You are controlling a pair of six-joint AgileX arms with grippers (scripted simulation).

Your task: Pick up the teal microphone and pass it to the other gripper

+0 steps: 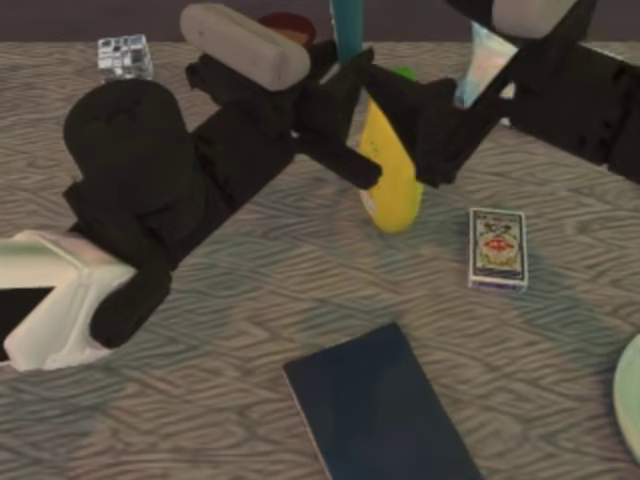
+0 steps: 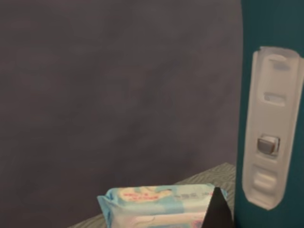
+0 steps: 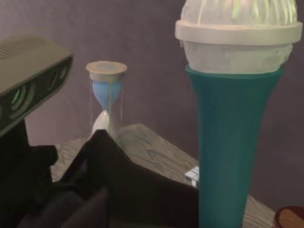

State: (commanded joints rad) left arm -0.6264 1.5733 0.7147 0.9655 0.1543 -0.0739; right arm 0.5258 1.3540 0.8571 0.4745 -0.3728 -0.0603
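Note:
The teal microphone [image 1: 347, 30] stands upright in the air above the table's far middle, white head up. My left gripper [image 1: 352, 100] reaches in from the left and is shut on its lower handle. In the left wrist view the handle [image 2: 273, 23] with its white switch patch fills the frame's edge, and one fingertip [image 2: 218, 211] touches it. The other gripper, my right gripper [image 1: 405, 115], faces the left one from the right, open, a short gap from the handle. The right wrist view shows part of the microphone [image 3: 228, 142] off to one side, not between its jaws.
A yellow bottle [image 1: 392, 190] lies under both grippers. A card box [image 1: 497, 248] sits to the right, a dark blue book [image 1: 380, 410] at the front, a pale plate [image 1: 632, 400] at the right edge. A wipes pack [image 2: 156, 206], an hourglass [image 3: 107, 99] and a mirrored cube [image 1: 125, 57] stand along the back.

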